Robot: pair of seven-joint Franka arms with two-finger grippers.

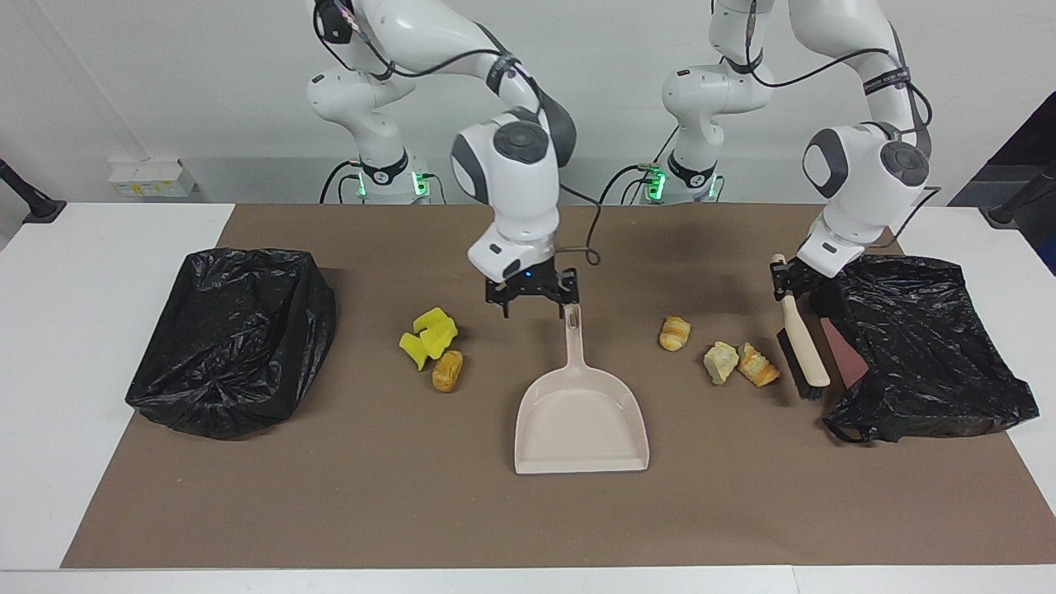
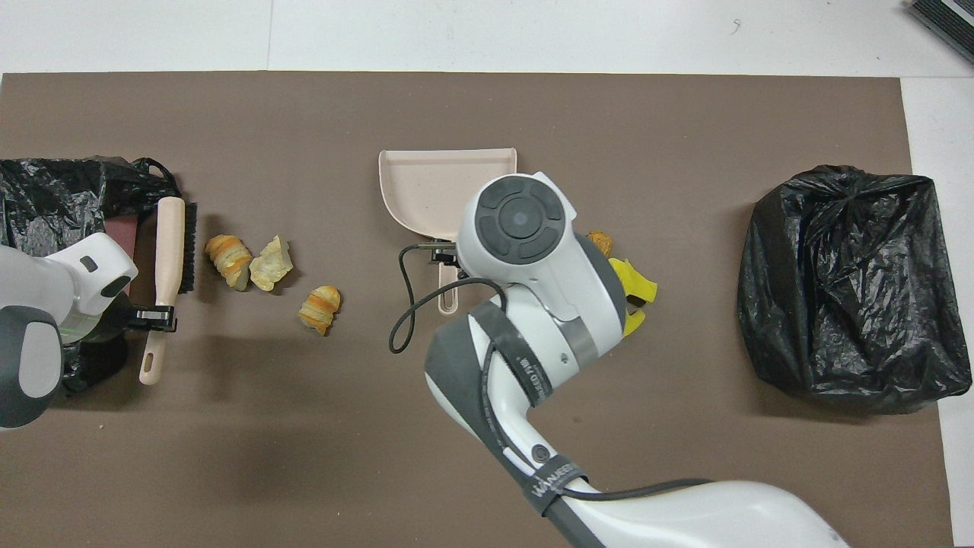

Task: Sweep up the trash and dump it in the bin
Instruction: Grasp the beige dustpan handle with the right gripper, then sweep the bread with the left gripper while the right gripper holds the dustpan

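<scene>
The left gripper (image 1: 784,279) is clamped on the handle of the beige brush (image 1: 802,346), which slants down toward the brown mat (image 1: 346,495) with its black bristles a little above it, just beside the black bin bag (image 1: 924,346) at the left arm's end of the table. Next to the bristles, toward the middle of the table, lie two bread-like chunks (image 1: 741,363) touching each other, and a third striped chunk (image 1: 674,333) sits a little apart between them and the dustpan (image 1: 582,412). The dustpan lies flat in the middle of the mat, its handle pointing toward the robots. The right gripper (image 1: 535,303) hangs with its fingers spread wide, well above the dustpan handle, holding nothing. In the overhead view the right arm's wrist covers part of the dustpan and part of the yellow sponge pieces (image 1: 429,337). Those pieces and a brown roll (image 1: 447,370) touching them lie between the dustpan and the second black bin bag (image 1: 235,338) at the right arm's end.
</scene>
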